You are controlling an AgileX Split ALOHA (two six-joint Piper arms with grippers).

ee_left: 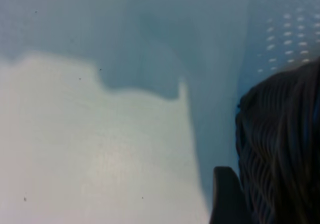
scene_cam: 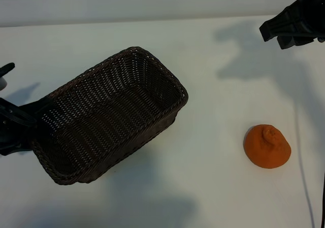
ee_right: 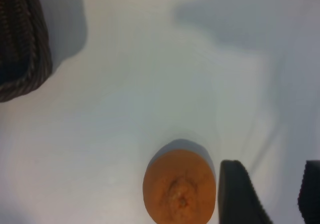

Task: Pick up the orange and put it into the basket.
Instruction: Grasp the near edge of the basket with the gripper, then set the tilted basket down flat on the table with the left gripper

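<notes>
Orange: lumpy, matte, likely firm and grippy, best pinched across its middle; right gripper fingers spread, empty; left gripper's grip at basket unclear.

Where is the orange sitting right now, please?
In the exterior view the orange lies on the white table at the right, well clear of the basket, below the raised right gripper.

Matte orange fruit, dark brown woven wicker basket, plain white table, black hands.
</notes>
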